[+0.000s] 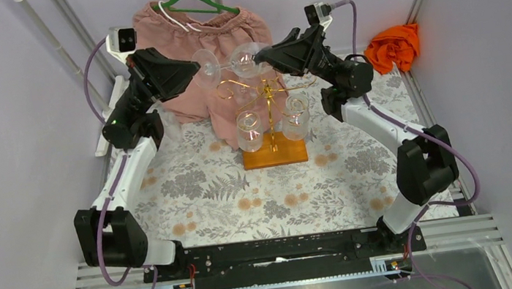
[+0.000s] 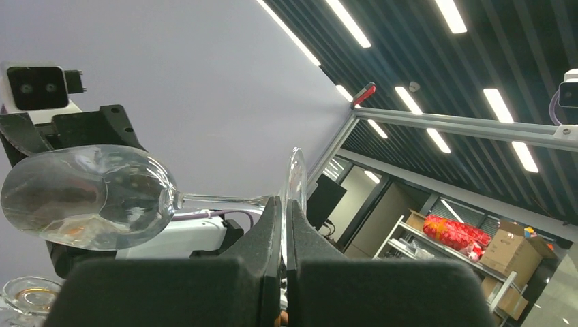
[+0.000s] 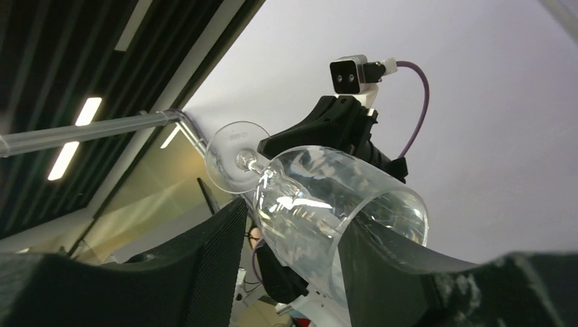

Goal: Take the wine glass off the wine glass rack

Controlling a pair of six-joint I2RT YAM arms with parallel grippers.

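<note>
**Glass off the rack, caught between two arms**

The wine glass (image 1: 228, 63) lies level in mid-air above and just behind the wine glass rack (image 1: 269, 110), and appears free of its gold wire curls. The left end effector (image 1: 196, 68) is clamped on the glass's foot (image 2: 294, 178), which the left wrist view shows edge-on between the closed black fingers. The right end effector (image 1: 258, 57) straddles the bowl (image 3: 327, 211) with its fingers spread wide. Whether their pads actually press the bowl cannot be told from the right wrist view.

The main hazard here is likely the shared hold. If both arms have the glass and move out of step, the load falls on the thin stem, which could snap. The left grip is on a thin, smooth disc, so the glass could pivot or slip if the right side lets go. If the left side releases while the bowl sits loose, the glass would probably fall onto the rack and the hanging glasses (image 1: 249, 129) below it. Too hard a squeeze on the bowl could crack it. A careless lowering toward the floral worktop (image 1: 200, 195) could also clip the wire arms.
</note>
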